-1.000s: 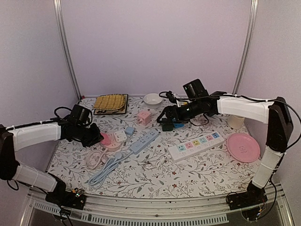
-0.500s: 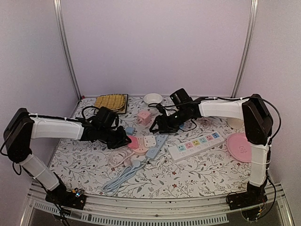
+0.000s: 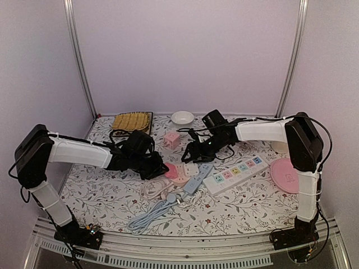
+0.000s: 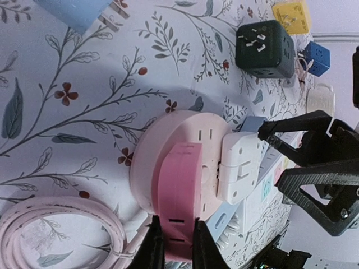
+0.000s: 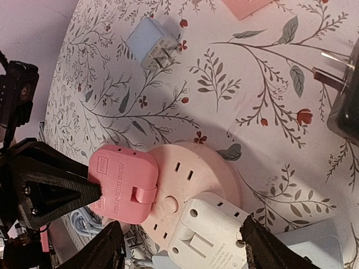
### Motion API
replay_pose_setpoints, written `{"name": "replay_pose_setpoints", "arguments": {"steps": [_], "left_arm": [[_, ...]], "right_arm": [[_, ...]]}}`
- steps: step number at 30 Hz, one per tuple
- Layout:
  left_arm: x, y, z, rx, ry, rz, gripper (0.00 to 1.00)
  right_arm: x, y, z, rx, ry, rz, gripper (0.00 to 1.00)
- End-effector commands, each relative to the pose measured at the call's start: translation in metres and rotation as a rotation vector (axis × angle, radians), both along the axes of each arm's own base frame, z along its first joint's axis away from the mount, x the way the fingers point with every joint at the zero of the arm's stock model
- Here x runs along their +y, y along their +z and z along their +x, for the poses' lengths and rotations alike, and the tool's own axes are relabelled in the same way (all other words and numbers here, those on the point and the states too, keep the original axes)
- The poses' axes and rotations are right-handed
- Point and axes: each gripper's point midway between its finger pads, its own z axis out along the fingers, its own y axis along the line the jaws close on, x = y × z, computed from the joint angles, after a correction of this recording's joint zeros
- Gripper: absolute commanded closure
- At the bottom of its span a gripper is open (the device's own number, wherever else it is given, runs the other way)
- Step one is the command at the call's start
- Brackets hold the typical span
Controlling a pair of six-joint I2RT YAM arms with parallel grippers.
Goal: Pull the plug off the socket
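The pink plug (image 4: 178,193) is a flat, rounded-square block seated on the left side of the round socket (image 4: 182,124), mid-table and well away from every table edge. Its face carries a small square label and a line of raised lettering too fine to read. The left hand (image 4: 176,238) is pressed together on it, pinching its two sides. Just beside it on the same socket sits a white plug (image 5: 208,238), with the right hand (image 5: 180,224) spread wide, a finger on either side and neither touching. A blue power strip (image 3: 200,177) crowds the socket's right side and a coiled pink cable (image 3: 150,190) lies near and to the left. Bare flowered surface (image 5: 224,84) lies open on the far side, up to a pale blue adapter (image 5: 152,42) lying on its side.
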Motion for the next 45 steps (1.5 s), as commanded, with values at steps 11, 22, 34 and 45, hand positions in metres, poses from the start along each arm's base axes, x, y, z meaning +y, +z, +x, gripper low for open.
{"name": "replay_pose_setpoints", "arguments": {"steps": [11, 22, 34, 45], "left_arm": [[0.025, -0.007, -0.013, 0.033, 0.133, 0.033, 1.00], [0.019, -0.004, -0.007, 0.023, 0.146, 0.051, 1.00], [0.024, -0.012, -0.014, 0.059, 0.163, 0.085, 1.00], [0.019, -0.011, -0.011, 0.059, 0.153, 0.116, 1.00]], "right_arm": [[-0.010, -0.013, 0.001, 0.012, -0.022, -0.043, 0.21], [0.004, -0.018, -0.003, 0.051, 0.005, -0.035, 0.31], [0.018, -0.017, -0.004, 0.080, 0.049, 0.006, 0.36], [0.028, 0.014, -0.012, 0.093, 0.092, 0.108, 0.55]]}}
